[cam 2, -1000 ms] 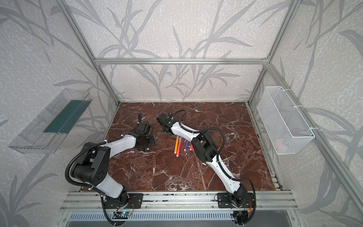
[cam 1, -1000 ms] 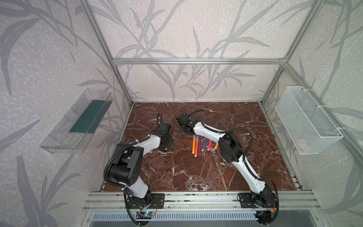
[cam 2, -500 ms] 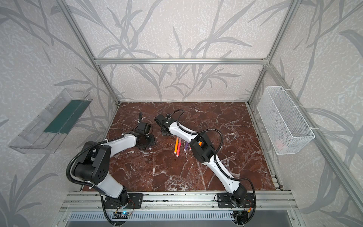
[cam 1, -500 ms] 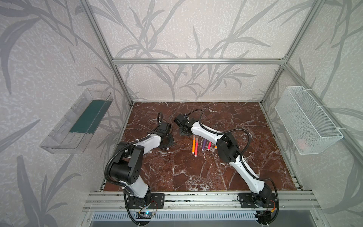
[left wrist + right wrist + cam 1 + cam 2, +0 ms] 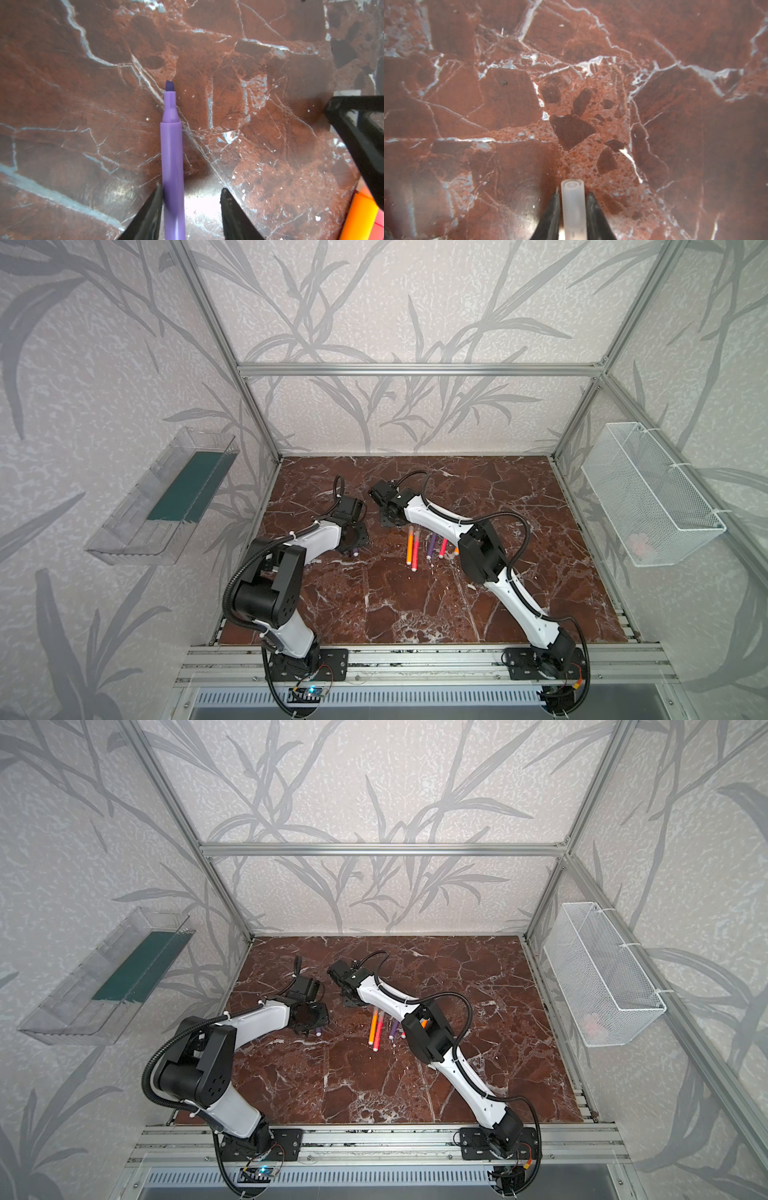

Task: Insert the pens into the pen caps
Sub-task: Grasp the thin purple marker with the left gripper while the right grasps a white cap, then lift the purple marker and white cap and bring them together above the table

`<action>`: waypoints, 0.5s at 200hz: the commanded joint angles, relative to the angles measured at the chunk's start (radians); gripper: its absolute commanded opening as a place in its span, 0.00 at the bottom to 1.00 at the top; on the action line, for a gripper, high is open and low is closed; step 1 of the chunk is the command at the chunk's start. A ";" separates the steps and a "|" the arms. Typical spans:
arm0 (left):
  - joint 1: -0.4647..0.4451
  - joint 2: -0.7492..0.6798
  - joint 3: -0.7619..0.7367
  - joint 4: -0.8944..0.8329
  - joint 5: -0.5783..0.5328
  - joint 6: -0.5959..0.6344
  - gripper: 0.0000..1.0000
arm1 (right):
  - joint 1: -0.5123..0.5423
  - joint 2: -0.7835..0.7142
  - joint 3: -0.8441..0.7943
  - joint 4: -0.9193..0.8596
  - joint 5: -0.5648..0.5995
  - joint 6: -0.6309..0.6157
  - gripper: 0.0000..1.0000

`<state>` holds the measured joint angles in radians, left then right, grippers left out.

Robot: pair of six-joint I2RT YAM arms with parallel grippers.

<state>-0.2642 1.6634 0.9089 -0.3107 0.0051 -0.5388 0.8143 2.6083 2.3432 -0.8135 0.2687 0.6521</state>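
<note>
**Reader:** What does this figure show of the two hands?

**Legend:** The right hand (image 5: 573, 192) is pressed together on a pen cap (image 5: 573, 205), with one finger at each side, close over the tabletop (image 5: 415, 605). The left hand (image 5: 190, 191) is spread. A purple pen (image 5: 172, 149) runs between its fingers, touching one and clear of the other, with its chisel tip pointing away from the wrist. Five more pens (image 5: 416, 549) lie side by side on the tabletop, just beside the right forearm.

**Reader:** What may go wrong from here?

**Legend:** Several faults are likely.
- The purple pen is round and unclamped, so it may roll or skew as the fingers close. Tip and cap mouth would then fail to line up.
- The cap is smooth and narrowly pinched, so a push off its axis may tilt it or squeeze it out.
- It cannot be told here which end of the cap is open. If the closed end faces the pen, the pen will not enter.
- The right forearm, passing over the loose pens, may sweep them.

**Reader:** And the containers?

**Legend:** A clear bin (image 5: 124, 547) on the left wall holds a flat dark green sheet (image 5: 191, 485). A white wire basket (image 5: 665, 506) on the right wall holds something pale pink (image 5: 638, 542) at its bottom, too faint to name. No pen or cap is seen in either.
</note>
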 commanded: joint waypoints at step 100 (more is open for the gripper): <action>-0.008 0.140 0.128 -0.154 -0.123 -0.052 0.40 | -0.012 -0.194 -0.273 0.116 -0.036 0.013 0.12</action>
<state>-0.2661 1.7611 1.0088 -0.4122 -0.0910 -0.5713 0.8051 2.5137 2.1746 -0.7399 0.2485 0.6567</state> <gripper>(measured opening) 0.423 0.162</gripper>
